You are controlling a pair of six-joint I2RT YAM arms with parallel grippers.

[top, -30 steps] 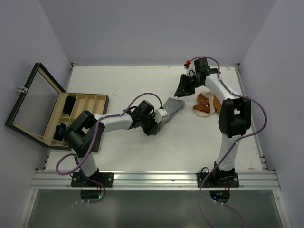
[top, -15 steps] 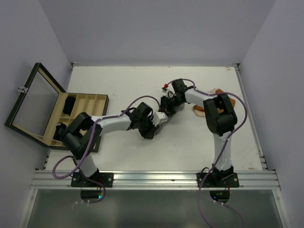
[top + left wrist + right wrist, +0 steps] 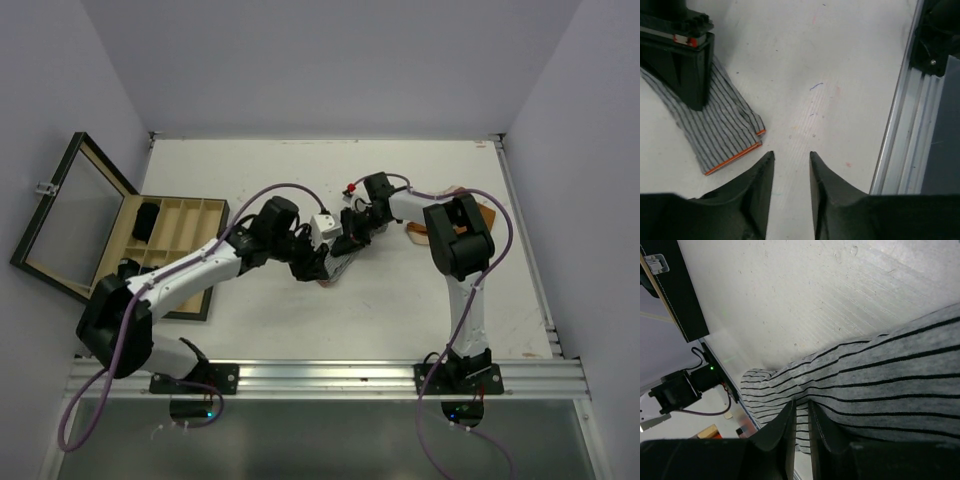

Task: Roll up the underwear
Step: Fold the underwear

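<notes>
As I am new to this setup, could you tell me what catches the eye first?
In the middle, the right pincer pinches the grey striped underwear, while the left pincer gapes empty beside it. Far left, a wooden box stands with its glass lid open.

Folded into a flat band mid-table (image 3: 250,180): grey striped underwear (image 3: 722,132), thin dark stripes, orange hem at the free end. Just right of it, crumpled orange-brown underwear (image 3: 417,232). Rolled in the wooden box (image 3: 200,203): black underwear (image 3: 148,219).
</notes>
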